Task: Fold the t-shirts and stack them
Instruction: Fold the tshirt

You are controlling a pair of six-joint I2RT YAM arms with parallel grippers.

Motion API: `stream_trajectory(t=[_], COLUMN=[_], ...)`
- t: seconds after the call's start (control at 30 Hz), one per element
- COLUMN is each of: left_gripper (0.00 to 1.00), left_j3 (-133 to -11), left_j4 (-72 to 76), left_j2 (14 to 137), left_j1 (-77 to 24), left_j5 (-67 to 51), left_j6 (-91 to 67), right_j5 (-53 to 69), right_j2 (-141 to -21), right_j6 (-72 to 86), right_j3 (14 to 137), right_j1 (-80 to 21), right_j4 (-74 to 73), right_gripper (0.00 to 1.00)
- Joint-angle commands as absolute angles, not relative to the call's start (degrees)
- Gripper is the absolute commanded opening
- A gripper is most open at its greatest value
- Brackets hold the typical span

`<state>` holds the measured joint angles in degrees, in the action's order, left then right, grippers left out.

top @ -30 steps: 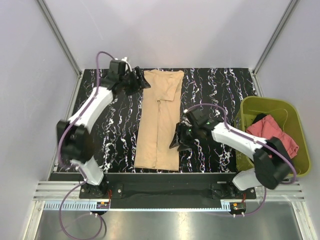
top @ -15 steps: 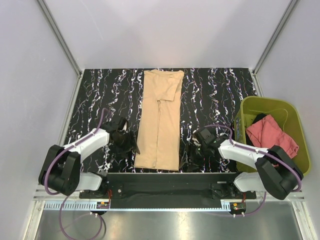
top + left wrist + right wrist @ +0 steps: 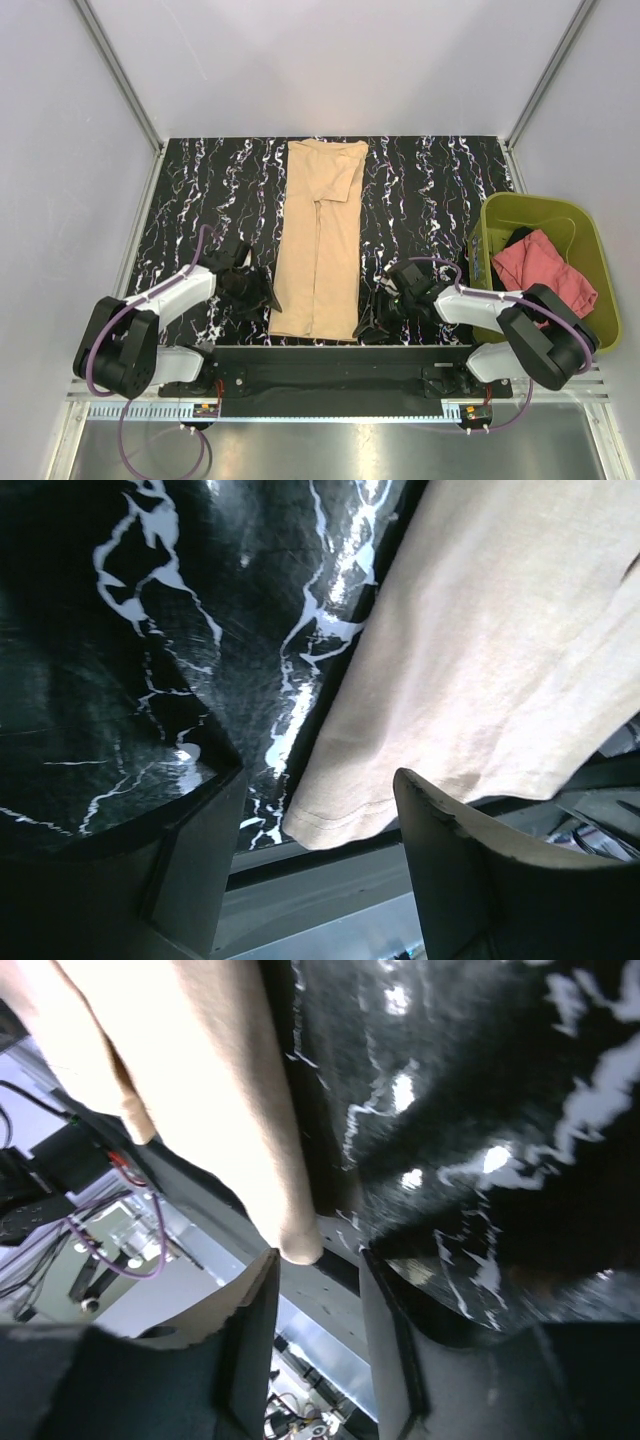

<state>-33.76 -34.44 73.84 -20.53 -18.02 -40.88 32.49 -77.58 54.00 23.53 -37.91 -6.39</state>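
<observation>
Left arm [image 3: 175, 293], right arm [image 3: 465, 303] crouch low flanking tan t-shirt [image 3: 320, 240].

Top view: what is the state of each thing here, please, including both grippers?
tan t-shirt: folded into a long strip, flat on the table.
salmon-red t-shirt: crumpled inside the bin.
left gripper: open, at the strip's near left corner.
right gripper: open, at its near right corner.
</observation>
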Motion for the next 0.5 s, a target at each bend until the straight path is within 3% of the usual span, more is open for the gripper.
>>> stream_trajectory(t=[0.0, 0.17, 0.47], left_gripper=[0.68, 0.66, 0.60], left_j3=[-31.3, -30.7, -25.3], left_j4=[-31.9, -31.4, -31.6], left_j2=[75.4, 75.8, 73.4], left_j1=[-20.8, -20.9, -22.2], left_j5=[-19.2, -20.4, -20.1], left_j6=[-41.2, -41.4, -47.2], right_j5=[32.8, 32.5, 33.5], right_j2=[-79.4, -80.4, -82.6], right_j6=[54.8, 56.1, 56.6], right_j3=[23.2, 22.9, 21.8], right_j1=[-37.9, -37.9, -38.0], right_j4=[-1.7, -0.6, 3.4], right_gripper=[0.47, 0.52, 0.52])
